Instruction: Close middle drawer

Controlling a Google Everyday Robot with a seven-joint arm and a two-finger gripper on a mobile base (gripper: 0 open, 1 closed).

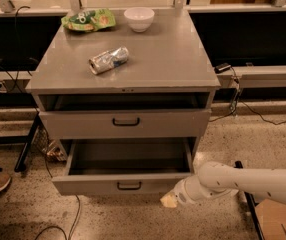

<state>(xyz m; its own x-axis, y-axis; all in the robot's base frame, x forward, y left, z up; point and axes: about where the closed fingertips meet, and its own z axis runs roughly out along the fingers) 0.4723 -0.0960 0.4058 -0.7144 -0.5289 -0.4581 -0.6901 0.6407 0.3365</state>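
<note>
middle drawer: wide, shallow grey metal drawer [95, 185] with a small black bar handle at centre, pulled well out of the cabinet; inside is dark and I can't make out any contents
drawer above: taller-fronted grey drawer [83, 124] with a like handle, standing a little proud, with a dark gap between it and the top
pincer: cream-tipped pincer [170, 200] on the white robot arm [243, 182], low near the floor, just beside the right front corner of the middle drawer; contact with the front not clear
pincer state: cannot tell, spread or pressed together
arm: comes in from the right, roughly level
bench: flat grey cabinet top [173, 59]
on bench: crushed silver drink can [108, 60] on its side left of centre; white round bowl [139, 19] and green crinkled snack bag [88, 20] at the back edge, near each other, apart from the can
floor: speckled stone, dark cables on the left
</note>
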